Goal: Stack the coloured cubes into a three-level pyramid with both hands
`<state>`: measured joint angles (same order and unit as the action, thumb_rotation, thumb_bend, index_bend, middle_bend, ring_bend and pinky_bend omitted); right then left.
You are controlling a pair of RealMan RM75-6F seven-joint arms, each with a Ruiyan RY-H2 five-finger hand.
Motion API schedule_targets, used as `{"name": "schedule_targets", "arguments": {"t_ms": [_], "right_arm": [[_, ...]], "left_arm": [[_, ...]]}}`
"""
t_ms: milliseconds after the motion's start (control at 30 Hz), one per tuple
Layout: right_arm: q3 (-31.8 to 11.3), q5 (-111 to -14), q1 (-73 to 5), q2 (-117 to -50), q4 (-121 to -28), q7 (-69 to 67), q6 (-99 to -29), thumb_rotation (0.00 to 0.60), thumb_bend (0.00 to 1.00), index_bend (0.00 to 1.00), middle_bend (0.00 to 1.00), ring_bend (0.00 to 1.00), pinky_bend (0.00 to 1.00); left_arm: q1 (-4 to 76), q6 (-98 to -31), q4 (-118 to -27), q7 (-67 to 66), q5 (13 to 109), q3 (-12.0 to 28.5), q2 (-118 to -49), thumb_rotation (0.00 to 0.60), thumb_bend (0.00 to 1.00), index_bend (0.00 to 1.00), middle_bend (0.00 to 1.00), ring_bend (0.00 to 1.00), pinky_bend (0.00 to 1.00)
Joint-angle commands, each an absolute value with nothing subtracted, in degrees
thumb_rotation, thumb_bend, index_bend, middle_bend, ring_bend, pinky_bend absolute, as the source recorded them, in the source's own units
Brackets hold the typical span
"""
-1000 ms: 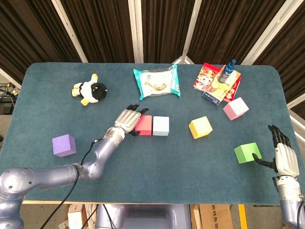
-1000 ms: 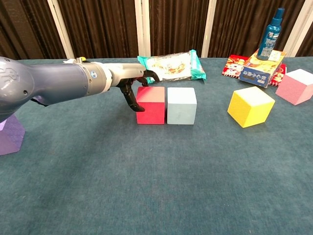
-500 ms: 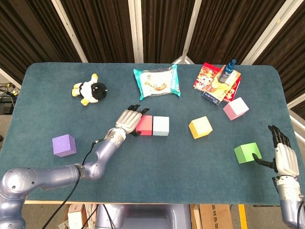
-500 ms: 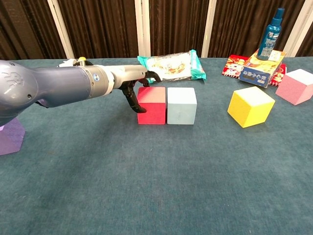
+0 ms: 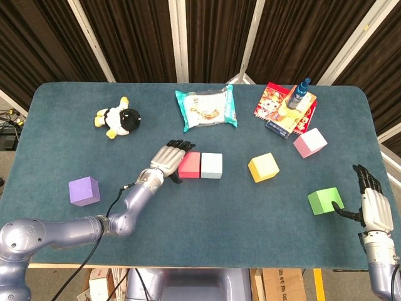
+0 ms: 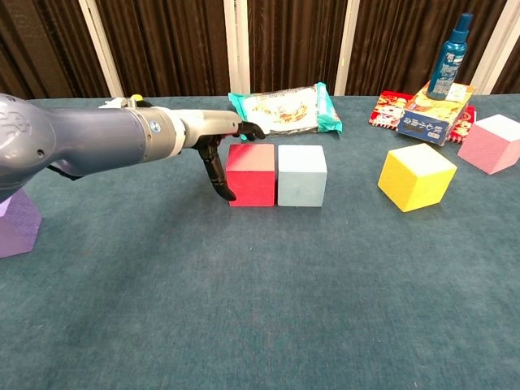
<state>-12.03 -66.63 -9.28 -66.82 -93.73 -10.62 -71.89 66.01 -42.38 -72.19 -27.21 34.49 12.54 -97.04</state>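
Observation:
A red cube [image 5: 189,165] [image 6: 250,175] and a light blue cube [image 5: 211,165] [image 6: 301,175] sit side by side, touching, mid-table. My left hand [image 5: 168,160] [image 6: 218,150] is at the red cube's left side with its fingers spread, holding nothing. A yellow cube [image 5: 263,167] [image 6: 416,176] lies to the right, a pink cube [image 5: 310,142] [image 6: 494,143] further back right. The purple cube [image 5: 84,190] [image 6: 15,223] is at the near left. The green cube [image 5: 325,200] lies at the near right, where my right hand [image 5: 374,204] stands beside it, fingers extended.
A plush toy [image 5: 118,117] lies at the back left and a snack bag [image 5: 207,106] [image 6: 284,108] at the back middle. Red packets [image 5: 283,108] with a blue spray bottle [image 5: 301,92] [image 6: 449,47] on top are at the back right.
My left hand's thumb has slid off the red cube's front and now hangs just left of it. The cubes and my right hand have stayed put.

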Motion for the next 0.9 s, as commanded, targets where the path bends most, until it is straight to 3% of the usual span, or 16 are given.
{"name": "schedule_targets", "arguments": {"t_ms": [33, 433, 700, 900], "right_arm": [[-12.05, -66.61, -9.26, -66.78, -93.76, -10.71, -71.89, 0.6, 0.26, 0.0, 0.0, 0.0, 0.0], [-12.06, -66.74, -9.21, -66.73, -94.09, -10.99, -71.93, 0.6, 0.26, 0.0, 0.0, 0.0, 0.0], [-12.13, -66.53, -9.18, -66.67, -94.31, -11.03, -71.91, 0.6, 0.26, 0.0, 0.0, 0.0, 0.0], [-12.29, -66.25, -9.2, -66.69, -94.15, -11.18, -71.86, 0.6, 0.26, 0.0, 0.0, 0.0, 0.0]], "left_arm": [[65.84, -43.21, -73.42, -27.43, 33.94, 12.66, -96.05, 0.6, 0.05, 0.0, 0.02, 0.0, 0.04], [65.46, -46.12, -77.37, -31.71, 32.6, 10.43, -89.87, 0.6, 0.06, 0.0, 0.01, 0.0, 0.03], [65.92, -46.51, -73.74, -32.09, 33.45, 10.17, -92.1, 0.6, 0.29, 0.0, 0.01, 0.0, 0.03], [66.55, -46.28, -70.78, -32.07, 34.94, 10.29, -95.04, 0.6, 0.32, 0.0, 0.01, 0.0, 0.03]]}}
